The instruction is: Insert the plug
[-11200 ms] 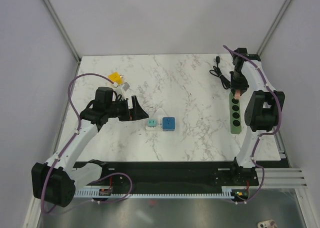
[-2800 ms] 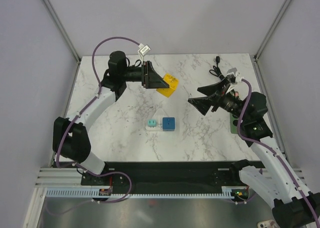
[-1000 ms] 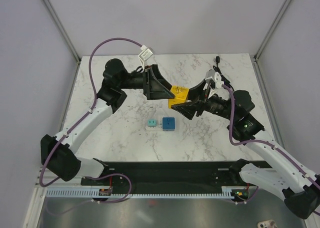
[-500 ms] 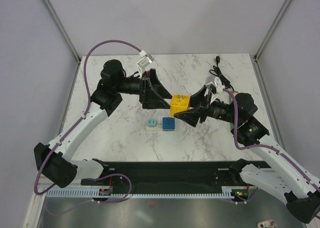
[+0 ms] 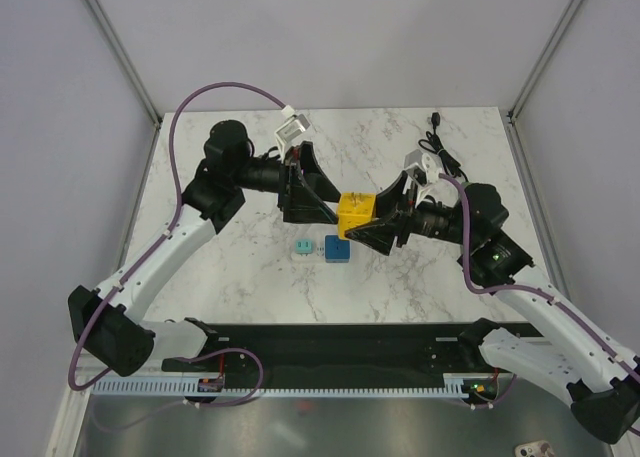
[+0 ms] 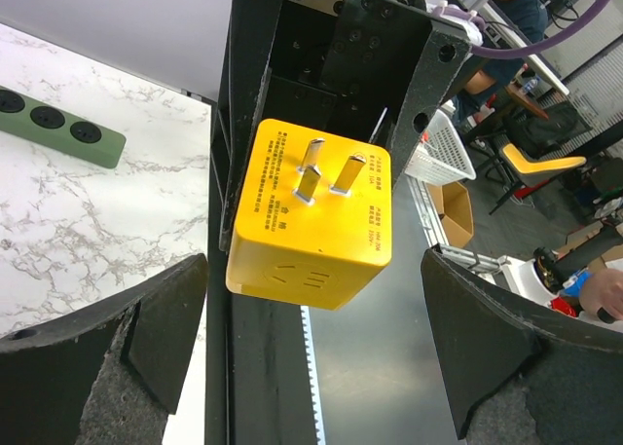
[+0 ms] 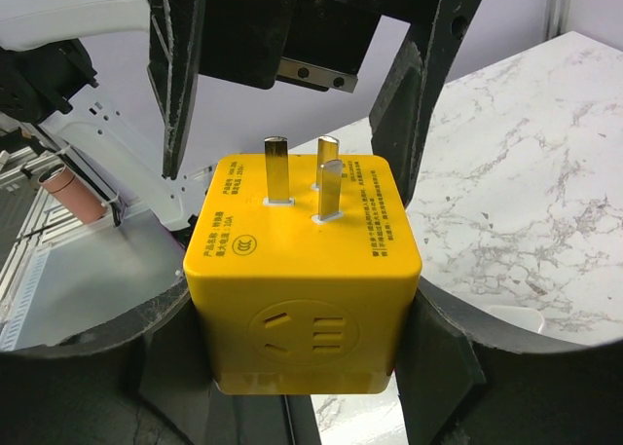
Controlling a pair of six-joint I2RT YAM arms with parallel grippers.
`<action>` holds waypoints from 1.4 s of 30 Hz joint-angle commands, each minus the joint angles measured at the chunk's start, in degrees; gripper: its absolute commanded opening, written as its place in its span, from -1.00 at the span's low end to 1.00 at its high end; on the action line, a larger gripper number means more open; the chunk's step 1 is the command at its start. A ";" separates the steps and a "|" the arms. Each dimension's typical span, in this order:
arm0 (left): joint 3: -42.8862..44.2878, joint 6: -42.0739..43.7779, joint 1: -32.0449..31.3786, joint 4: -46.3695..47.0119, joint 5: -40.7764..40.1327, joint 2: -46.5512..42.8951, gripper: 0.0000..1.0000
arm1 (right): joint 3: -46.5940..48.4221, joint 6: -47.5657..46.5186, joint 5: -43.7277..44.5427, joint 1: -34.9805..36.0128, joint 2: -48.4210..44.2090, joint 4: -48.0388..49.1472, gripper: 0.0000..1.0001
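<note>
One handover done: plug is in the right gripper, left has let go

Yellow plug (image 5: 355, 213) hangs in mid-air at centre frame of the top view, above the table (image 5: 250, 297) and just up-right of the blue block (image 5: 337, 248). Right gripper (image 5: 372, 219) is part closed on it. The right wrist view shows both fingers (image 7: 97, 387) pressed on the cube's side faces, nothing else in the grip. Left gripper (image 5: 322, 192) stands wide open and holds nothing. In the left wrist view the cube sits out ahead of its fingers with gaps on both sides.

Change: a few seconds ago the left gripper alone carried the plug in the upper middle of the frame, with the right gripper well apart. A second ago the two met at the cube, slightly higher in frame. Now only the right one grips it.

Meaning: transfer looks complete. Prongs (image 7: 292, 177) point up, not toward either gripper, so they don't lead. That doesn't yet suit a push into a socket. Green power strip (image 6: 58, 124) shows only at upper left of the left wrist view; the top view does not show it.

Next, as a judgement: left gripper closes on the plug again, then the right one lets go. Risk: the cube twists in the grip on contact.
</note>
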 commanded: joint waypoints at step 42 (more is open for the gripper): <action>-4.94 -29.64 -2.96 20.59 -13.85 -0.19 -0.96 | 2.33 -10.80 19.97 -0.11 -6.77 -5.34 0.65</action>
